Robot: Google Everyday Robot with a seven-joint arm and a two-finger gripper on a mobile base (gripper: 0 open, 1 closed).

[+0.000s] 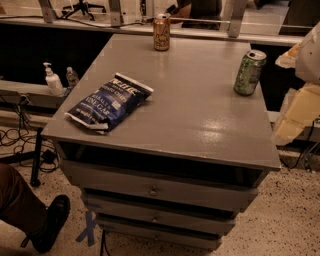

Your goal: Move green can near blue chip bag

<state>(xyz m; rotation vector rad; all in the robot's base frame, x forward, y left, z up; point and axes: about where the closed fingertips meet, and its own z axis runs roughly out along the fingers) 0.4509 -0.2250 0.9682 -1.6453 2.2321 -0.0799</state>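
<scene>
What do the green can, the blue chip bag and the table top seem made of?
The green can looks like aluminium: silvery top rim. The blue chip bag seems thin plastic film, crinkled and glossy. The table top is grey, painted, perhaps wood or metal, softly shiny. The gripper is at the right edge, right of the can.

Robot test lab, not a home. A grey drawer cabinet stands on a speckled floor, with a blue tape mark stuck to the floor at its foot. Loose cables trail at left, below a low shelf bearing a pump bottle. Metal uprights line the back. The robot's pale, blocky gripper hangs at the right edge, beside the cabinet. A person's shoe shows lower left.
</scene>
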